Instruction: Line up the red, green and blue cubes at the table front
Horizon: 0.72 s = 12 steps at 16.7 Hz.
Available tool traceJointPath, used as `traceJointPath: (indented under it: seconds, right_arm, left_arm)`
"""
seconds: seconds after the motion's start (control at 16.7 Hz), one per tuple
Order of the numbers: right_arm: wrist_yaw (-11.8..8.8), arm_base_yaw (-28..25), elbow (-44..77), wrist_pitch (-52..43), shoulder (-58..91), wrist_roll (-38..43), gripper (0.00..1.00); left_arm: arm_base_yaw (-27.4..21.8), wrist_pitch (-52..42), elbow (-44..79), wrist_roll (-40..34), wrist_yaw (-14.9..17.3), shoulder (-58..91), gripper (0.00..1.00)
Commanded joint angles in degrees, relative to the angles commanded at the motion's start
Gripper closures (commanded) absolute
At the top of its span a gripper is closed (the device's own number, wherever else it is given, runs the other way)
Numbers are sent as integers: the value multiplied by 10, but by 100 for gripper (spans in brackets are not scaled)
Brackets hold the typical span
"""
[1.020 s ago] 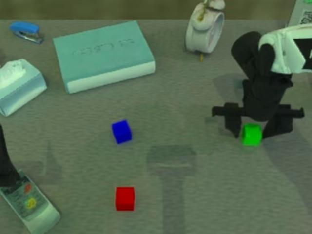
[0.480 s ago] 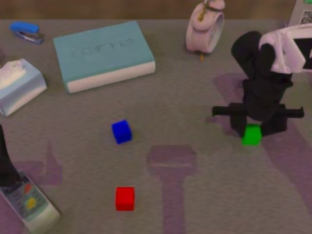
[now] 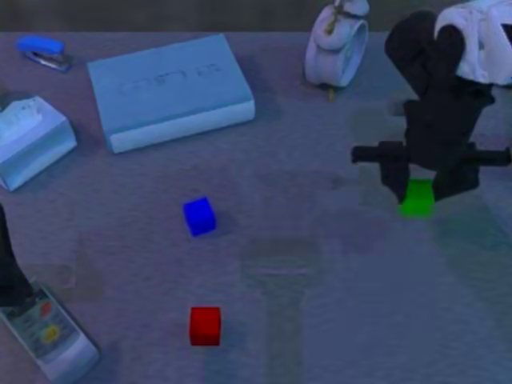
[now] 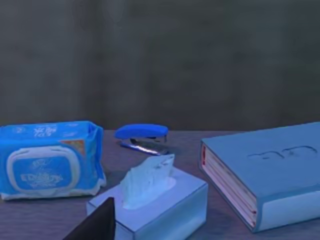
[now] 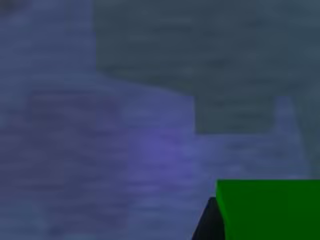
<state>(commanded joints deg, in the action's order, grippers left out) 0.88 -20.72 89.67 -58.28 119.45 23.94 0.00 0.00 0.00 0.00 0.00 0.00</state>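
The green cube point(image 3: 417, 198) sits between the black fingers of my right gripper point(image 3: 420, 190), which is shut on it at the right of the table point(image 3: 336, 320), lifted off the surface. In the right wrist view the green cube point(image 5: 270, 210) fills the corner next to one dark finger point(image 5: 207, 226). The blue cube point(image 3: 199, 216) rests left of centre, and the red cube point(image 3: 205, 326) lies nearer the front, below it. My left arm point(image 3: 6, 268) stays parked at the left edge; one dark finger point(image 4: 97, 226) shows in its wrist view.
A pale teal book point(image 3: 170, 90), a white alarm clock point(image 3: 336, 52) and a blue stapler point(image 3: 42, 51) stand along the back. A tissue box point(image 3: 32, 140) is at the left, and a white remote-like device point(image 3: 48, 336) at the front left. A wipes pack point(image 4: 47, 165) lies beyond the tissues.
My right gripper closed on the green cube and rose with it; cube and gripper now sit higher in the top view. The blue and red cubes stayed put.
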Motion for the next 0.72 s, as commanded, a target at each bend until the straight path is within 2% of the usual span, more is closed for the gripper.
traceJointPath:
  seconds: [0.18, 0.48, 0.6, 0.72]
  right_arm:
    - [1, 0, 20, -33, -15, 0, 100]
    - [1, -6, 20, -33, -14, 10, 100]
    - [1, -39, 19, -36, -19, 41, 100]
    - [1, -94, 15, -41, -27, 88, 100]
  left_arm:
    - [0, 0, 0, 0, 0, 0, 0]
    - [0, 0, 0, 0, 0, 0, 0]
    - [0, 0, 0, 0, 0, 0, 0]
    - [0, 0, 0, 0, 0, 0, 0]
